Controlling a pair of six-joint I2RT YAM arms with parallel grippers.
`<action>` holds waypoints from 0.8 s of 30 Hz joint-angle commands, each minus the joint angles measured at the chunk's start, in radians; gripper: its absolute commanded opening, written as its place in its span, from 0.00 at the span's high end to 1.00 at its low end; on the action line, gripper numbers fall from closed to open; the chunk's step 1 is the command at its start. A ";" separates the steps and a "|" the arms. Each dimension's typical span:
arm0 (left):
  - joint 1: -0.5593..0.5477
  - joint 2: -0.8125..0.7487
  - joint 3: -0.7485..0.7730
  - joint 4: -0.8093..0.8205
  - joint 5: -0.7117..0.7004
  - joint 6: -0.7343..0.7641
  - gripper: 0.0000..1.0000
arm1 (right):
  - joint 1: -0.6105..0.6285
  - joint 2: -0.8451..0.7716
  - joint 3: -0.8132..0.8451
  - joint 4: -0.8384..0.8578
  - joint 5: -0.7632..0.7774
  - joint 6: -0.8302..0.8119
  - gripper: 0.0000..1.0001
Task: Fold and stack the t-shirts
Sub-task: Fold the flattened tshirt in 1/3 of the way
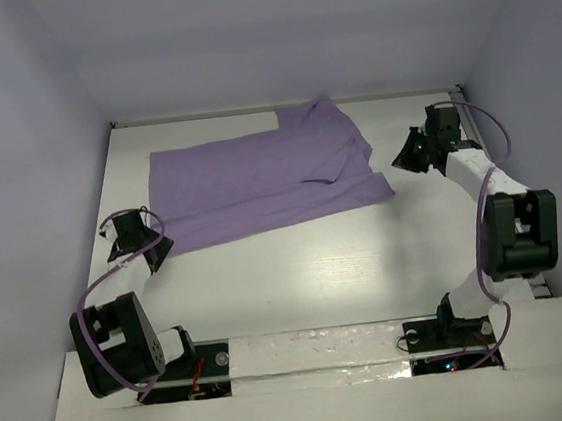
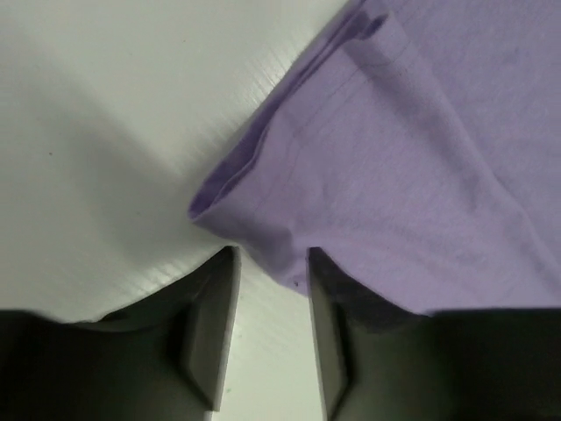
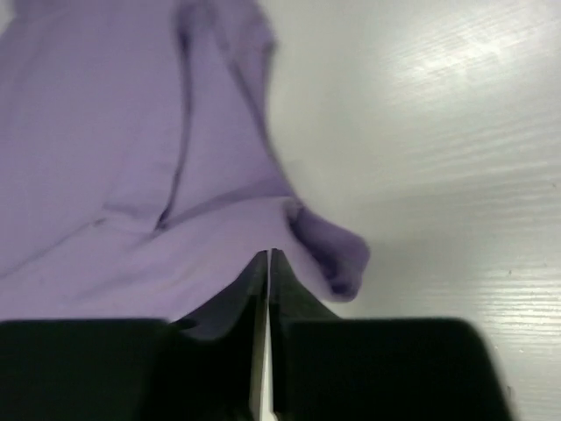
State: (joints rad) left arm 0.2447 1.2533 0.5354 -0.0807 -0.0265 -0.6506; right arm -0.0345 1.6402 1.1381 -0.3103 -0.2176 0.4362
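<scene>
Overhead, my left pincer (image 1: 160, 246) sits by the near-left corner of the lavender t-shirt (image 1: 258, 178), which lies flat on the tabletop (image 1: 317, 267). Left wrist: fingers (image 2: 210, 333) apart at that corner. Right wrist: my right pincer (image 3: 267, 256) is pressed together over the t-shirt's edge.

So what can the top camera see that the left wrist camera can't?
Only the top view shows the whole purple t-shirt lying on the table, with the right pincer near its right edge. Only the left wrist view shows, close up, a doubled corner just ahead of the open left pincer. Both show purple cloth on the white table.
</scene>
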 commanded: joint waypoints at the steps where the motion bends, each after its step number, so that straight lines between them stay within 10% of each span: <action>1: 0.010 -0.063 0.028 -0.065 0.017 0.038 0.57 | 0.073 -0.069 -0.041 -0.001 -0.012 0.028 0.97; 4: 0.010 -0.147 0.049 -0.114 0.011 0.068 0.38 | 0.110 -0.077 -0.134 0.066 -0.068 0.114 1.00; 10: 0.001 -0.230 0.052 -0.143 0.019 0.026 0.33 | 0.110 -0.190 -0.303 0.125 0.073 0.257 0.36; 24: 0.019 0.017 0.009 0.018 0.069 -0.027 0.50 | -0.008 -0.042 -0.356 0.286 0.070 0.398 0.50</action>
State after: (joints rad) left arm 0.2535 1.2446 0.5491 -0.1246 0.0284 -0.6609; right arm -0.0349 1.5589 0.7834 -0.1020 -0.1719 0.8001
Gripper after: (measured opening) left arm 0.519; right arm 0.517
